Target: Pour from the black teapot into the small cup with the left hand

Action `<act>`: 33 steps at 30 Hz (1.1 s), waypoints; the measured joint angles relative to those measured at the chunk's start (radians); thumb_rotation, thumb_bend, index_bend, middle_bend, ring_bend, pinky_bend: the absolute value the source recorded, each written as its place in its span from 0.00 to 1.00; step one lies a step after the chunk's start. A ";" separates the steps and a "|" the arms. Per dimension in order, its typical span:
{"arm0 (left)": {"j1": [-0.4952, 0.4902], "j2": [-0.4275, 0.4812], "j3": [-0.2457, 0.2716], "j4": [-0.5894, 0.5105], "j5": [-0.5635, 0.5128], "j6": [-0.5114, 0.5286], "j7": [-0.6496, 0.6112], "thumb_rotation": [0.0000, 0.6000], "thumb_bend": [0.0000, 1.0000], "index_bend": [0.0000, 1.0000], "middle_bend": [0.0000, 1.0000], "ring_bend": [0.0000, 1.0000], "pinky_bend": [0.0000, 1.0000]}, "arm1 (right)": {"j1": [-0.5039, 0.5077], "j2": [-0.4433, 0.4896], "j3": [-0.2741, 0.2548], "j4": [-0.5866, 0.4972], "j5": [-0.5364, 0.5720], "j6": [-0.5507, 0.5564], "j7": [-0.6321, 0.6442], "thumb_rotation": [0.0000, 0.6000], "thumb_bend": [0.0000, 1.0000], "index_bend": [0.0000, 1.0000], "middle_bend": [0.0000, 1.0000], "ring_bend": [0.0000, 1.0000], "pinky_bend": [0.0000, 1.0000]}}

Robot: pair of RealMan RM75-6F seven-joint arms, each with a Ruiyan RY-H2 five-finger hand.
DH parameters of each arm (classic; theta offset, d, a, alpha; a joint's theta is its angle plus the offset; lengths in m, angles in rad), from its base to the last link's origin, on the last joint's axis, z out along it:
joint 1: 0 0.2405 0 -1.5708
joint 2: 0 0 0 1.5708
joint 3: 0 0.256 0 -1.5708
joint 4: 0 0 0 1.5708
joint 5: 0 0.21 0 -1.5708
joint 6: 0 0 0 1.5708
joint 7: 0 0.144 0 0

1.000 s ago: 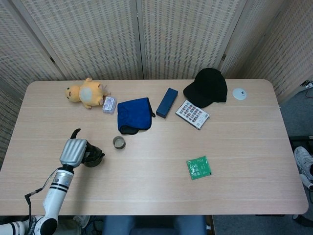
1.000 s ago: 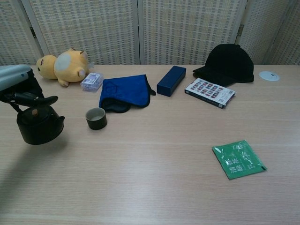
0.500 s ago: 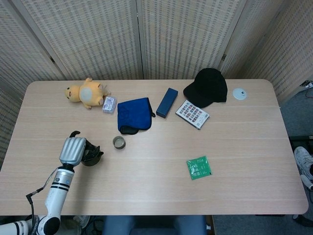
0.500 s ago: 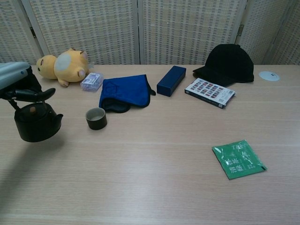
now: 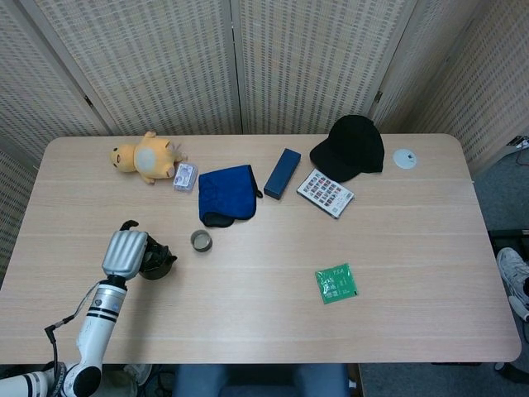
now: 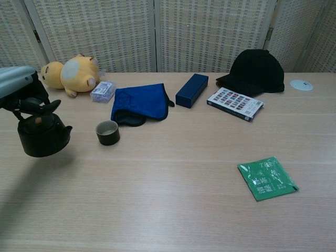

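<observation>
The black teapot (image 6: 42,136) hangs just above the table at the left, its shadow under it. My left hand (image 5: 125,252) grips its top handle from the side; in the chest view only the hand's edge (image 6: 18,86) shows at the frame's left. In the head view the teapot (image 5: 156,262) peeks out from under the hand. The small cup (image 5: 201,241) stands upright to the right of the teapot, apart from it, also seen in the chest view (image 6: 107,132). My right hand is out of sight.
Behind the cup lie a blue cloth (image 5: 226,194), a dark blue box (image 5: 283,173), a yellow plush toy (image 5: 143,156) and a small packet (image 5: 185,177). Further right are a black cap (image 5: 350,147), a card sheet (image 5: 326,193), a white disc (image 5: 404,158) and a green sachet (image 5: 337,283).
The left hand has shifted slightly with the teapot, first a little left and up, then back a touch; the pot stays off the table and upright.
</observation>
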 measured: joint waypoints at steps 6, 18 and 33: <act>-0.024 -0.002 -0.016 -0.006 0.012 -0.014 0.009 0.61 0.44 1.00 1.00 0.94 0.22 | -0.002 0.002 -0.001 -0.004 -0.002 0.002 -0.003 1.00 0.14 0.11 0.16 0.07 0.10; -0.089 -0.031 -0.054 0.017 0.009 -0.053 0.046 0.72 0.44 1.00 1.00 0.94 0.23 | -0.002 0.000 -0.002 -0.006 -0.006 0.002 -0.006 1.00 0.14 0.11 0.16 0.07 0.10; -0.161 -0.100 -0.084 0.138 -0.040 -0.086 0.096 0.84 0.44 1.00 1.00 0.94 0.23 | -0.004 0.003 -0.001 -0.004 -0.006 0.003 -0.001 1.00 0.14 0.11 0.16 0.07 0.10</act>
